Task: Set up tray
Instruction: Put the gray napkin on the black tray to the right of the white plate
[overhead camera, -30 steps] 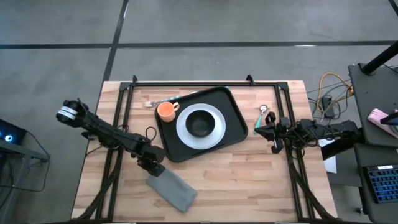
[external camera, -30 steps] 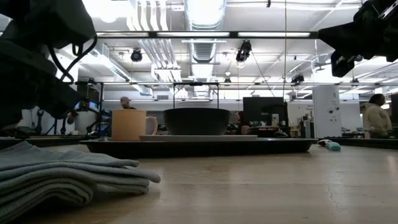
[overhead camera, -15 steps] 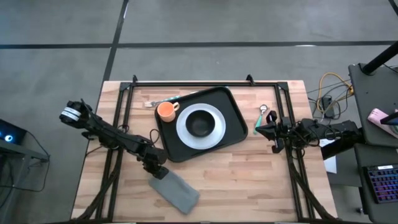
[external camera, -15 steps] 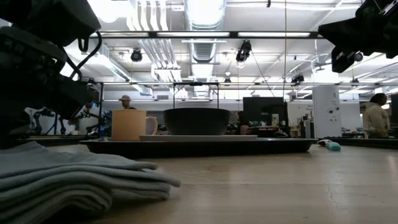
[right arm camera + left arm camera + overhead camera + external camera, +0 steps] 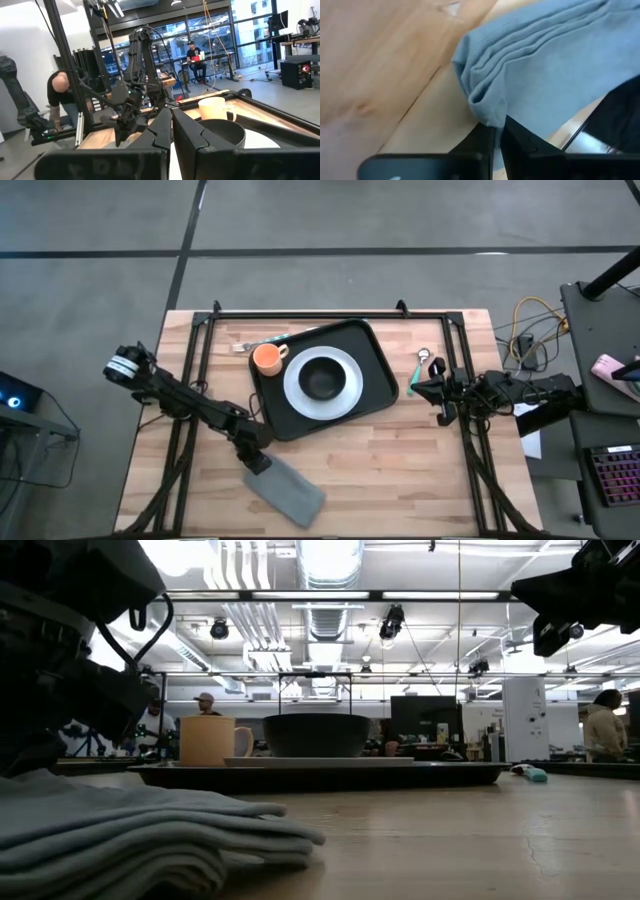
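As seen from the high view, the tray [image 5: 325,380] lies on the far middle part of the wooden table [image 5: 400,470], turned slightly askew to the table edges. On it sits a white plate [image 5: 321,383] carrying a dark bowl [image 5: 320,379], and an orange mug [image 5: 267,358] stands in the tray's far-left corner, just beside the plate. Behind that corner a piece of cutlery [image 5: 246,345] lies on the table, partly hidden by the tray rim (its type cannot be told).

Left hand [image 5: 258,463]: low at the near-left of the table, just beside the tray's near-left corner and at the far end of a grey folded cloth [image 5: 290,492]. The left wrist view shows the fingers [image 5: 519,137] closed together, pinching a corner fold of the cloth [image 5: 545,65]. The cloth otherwise lies flat on the table, apart from the tray.

Right hand [image 5: 415,389]: held above the table to the right of the tray, pointing toward it, not touching anything. The right wrist view shows its fingers [image 5: 195,132] pressed together with nothing between them.

A spoon with a teal handle [image 5: 420,365] lies on the table between the tray and the right hand. In the low view a person [image 5: 604,728] stands in the room beyond the table.
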Controlling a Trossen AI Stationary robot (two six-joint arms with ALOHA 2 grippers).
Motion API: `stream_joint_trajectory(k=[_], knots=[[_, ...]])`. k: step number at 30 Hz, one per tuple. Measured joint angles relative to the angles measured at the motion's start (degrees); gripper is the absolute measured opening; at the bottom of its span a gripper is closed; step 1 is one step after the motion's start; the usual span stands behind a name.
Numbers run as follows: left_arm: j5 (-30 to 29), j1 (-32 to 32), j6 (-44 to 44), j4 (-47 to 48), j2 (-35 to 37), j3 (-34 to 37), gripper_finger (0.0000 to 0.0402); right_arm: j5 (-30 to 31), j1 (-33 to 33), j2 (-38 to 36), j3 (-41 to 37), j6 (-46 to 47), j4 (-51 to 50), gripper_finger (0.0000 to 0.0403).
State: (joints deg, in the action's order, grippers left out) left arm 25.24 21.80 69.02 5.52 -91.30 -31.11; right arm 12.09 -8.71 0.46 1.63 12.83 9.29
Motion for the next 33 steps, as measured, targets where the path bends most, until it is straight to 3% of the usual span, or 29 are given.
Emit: stream_joint_trajectory(k=[8,12,16,23,33], knots=[[7.35,0.11,-2.84,-1.97,5.49,0.37,0.0001,0.18,0.00,0.12,2.41,0.07,0.21,0.0008],[7.52,-0.02,-1.88,-3.97,11.30,0.02,0.0001,4.99,0.00,0.27,6.59,1.63,-0.60,0.0009],[7.37,-0.20,-0.11,-3.21,15.91,0.15,0.0001,9.36,0.00,1.28,12.34,-0.01,-8.48,0.0022],[2.98,-1.11,0.54,-3.17,20.19,0.13,0.0000,9.98,0.00,7.99,20.80,1.28,-24.52,0.0091],[-0.32,-3.87,0.67,-3.91,25.01,-0.69,0.0000,8.62,-0.02,24.39,27.89,-2.44,-25.54,0.0222]])
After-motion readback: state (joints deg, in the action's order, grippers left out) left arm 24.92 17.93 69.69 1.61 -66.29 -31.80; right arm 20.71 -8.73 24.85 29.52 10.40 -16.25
